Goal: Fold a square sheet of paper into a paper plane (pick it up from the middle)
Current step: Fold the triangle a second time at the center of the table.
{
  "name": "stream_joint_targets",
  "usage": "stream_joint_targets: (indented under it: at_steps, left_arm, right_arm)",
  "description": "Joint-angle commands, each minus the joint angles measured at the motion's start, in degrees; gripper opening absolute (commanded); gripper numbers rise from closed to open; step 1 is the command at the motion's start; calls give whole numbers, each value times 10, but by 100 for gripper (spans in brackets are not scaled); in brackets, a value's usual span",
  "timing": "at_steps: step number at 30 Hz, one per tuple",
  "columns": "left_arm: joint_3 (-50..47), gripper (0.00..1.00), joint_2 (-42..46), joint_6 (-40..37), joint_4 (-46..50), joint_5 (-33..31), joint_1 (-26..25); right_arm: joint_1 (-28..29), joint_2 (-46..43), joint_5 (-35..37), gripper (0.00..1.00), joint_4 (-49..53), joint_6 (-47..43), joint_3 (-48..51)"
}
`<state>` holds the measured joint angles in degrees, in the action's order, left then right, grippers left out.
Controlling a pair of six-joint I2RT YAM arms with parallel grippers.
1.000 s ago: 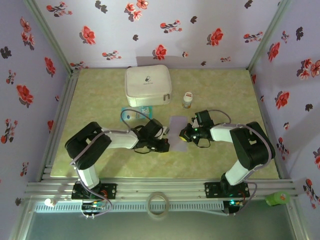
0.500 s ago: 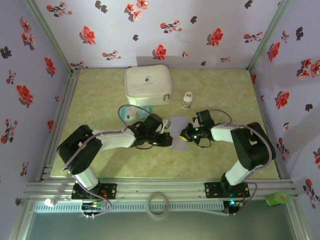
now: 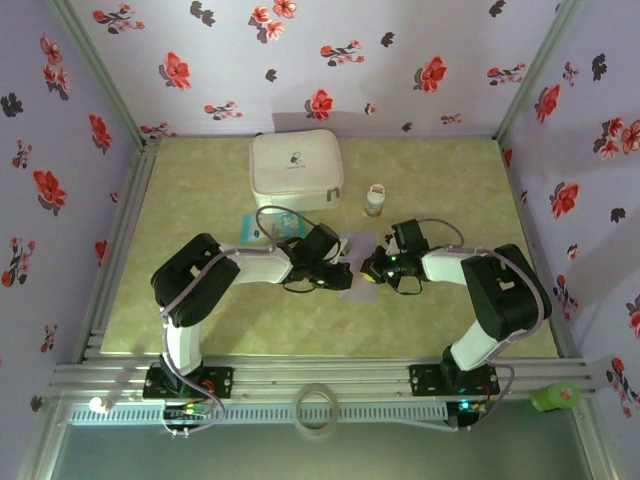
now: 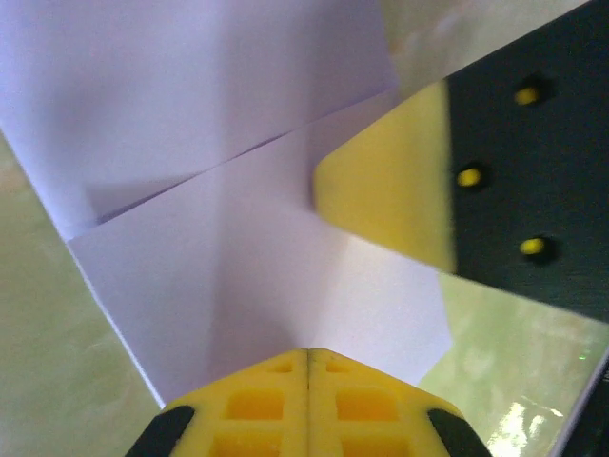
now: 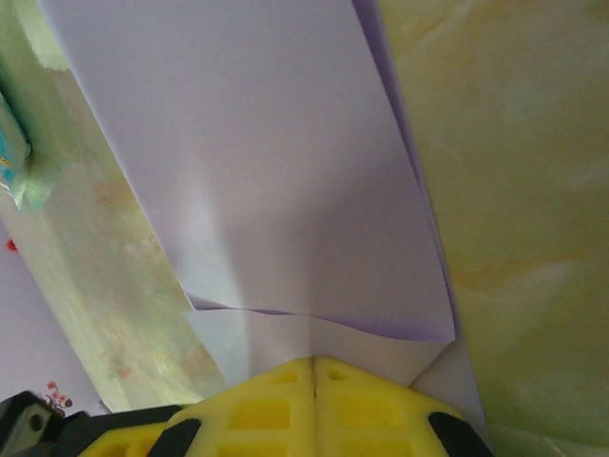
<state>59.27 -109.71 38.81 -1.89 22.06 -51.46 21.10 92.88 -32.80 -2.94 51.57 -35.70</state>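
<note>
The lavender square sheet of paper (image 3: 357, 246) lies partly folded on the green table between my two grippers. The left wrist view shows its folded layers (image 4: 238, 238), with one flap edge running across. My left gripper (image 3: 344, 272) is shut, its yellow tips (image 4: 307, 354) resting on the paper's near-left part. My right gripper (image 3: 368, 268) is also shut, its tips (image 5: 314, 362) pressed against the paper (image 5: 285, 171) beside a fold edge. One yellow right finger (image 4: 381, 205) sits on the sheet just across from the left tips. Nothing is clamped between either pair of jaws.
A white zip case (image 3: 296, 170) stands at the back of the table. A small bottle (image 3: 375, 200) stands just behind the paper. A teal-and-white packet (image 3: 262, 228) lies left of the sheet, behind the left arm. A tape roll (image 3: 318, 408) rests on the front rail.
My left arm has swung right and a little away from the base, bringing its shut gripper onto the paper's left side. The right arm has stayed still.
</note>
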Motion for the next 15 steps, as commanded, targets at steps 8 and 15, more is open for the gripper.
stream_joint_targets:
  at_steps: [8,15]
  left_arm:
    - [-62,0,-3,17,-18,-3,0]
    - [-65,0,-7,31,-34,-7,-8]
  right_arm:
    - [-5,-38,-2,0,23,-17,-9]
    - [20,-40,-37,0,-18,5,4]
